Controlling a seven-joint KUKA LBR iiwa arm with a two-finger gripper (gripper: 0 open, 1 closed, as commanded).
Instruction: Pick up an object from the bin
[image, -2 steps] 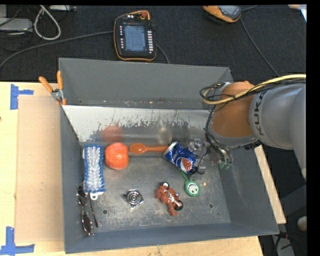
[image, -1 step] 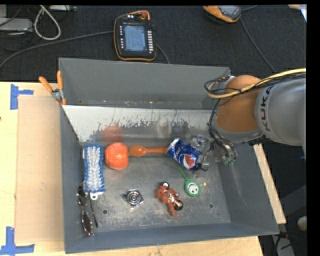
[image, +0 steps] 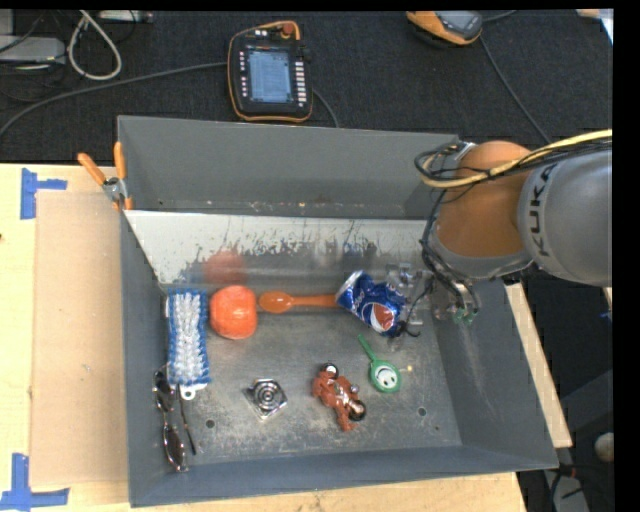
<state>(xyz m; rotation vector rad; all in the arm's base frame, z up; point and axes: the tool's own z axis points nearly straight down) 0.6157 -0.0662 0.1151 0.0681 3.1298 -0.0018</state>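
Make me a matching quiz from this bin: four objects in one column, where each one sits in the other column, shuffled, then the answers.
1. crushed blue can
2. orange ball
3. sunglasses
4. red toy figure

A. lower-left corner of the view
B. right beside the gripper
C. between the blue brush and the orange spoon
D. just left of the small green toy

Pairs: 1-B, 2-C, 3-A, 4-D

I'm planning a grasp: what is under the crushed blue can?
The can lies on the bin floor, an orange spoon reaching its left edge. Anything beneath it is covered; the gripper is at its right end.
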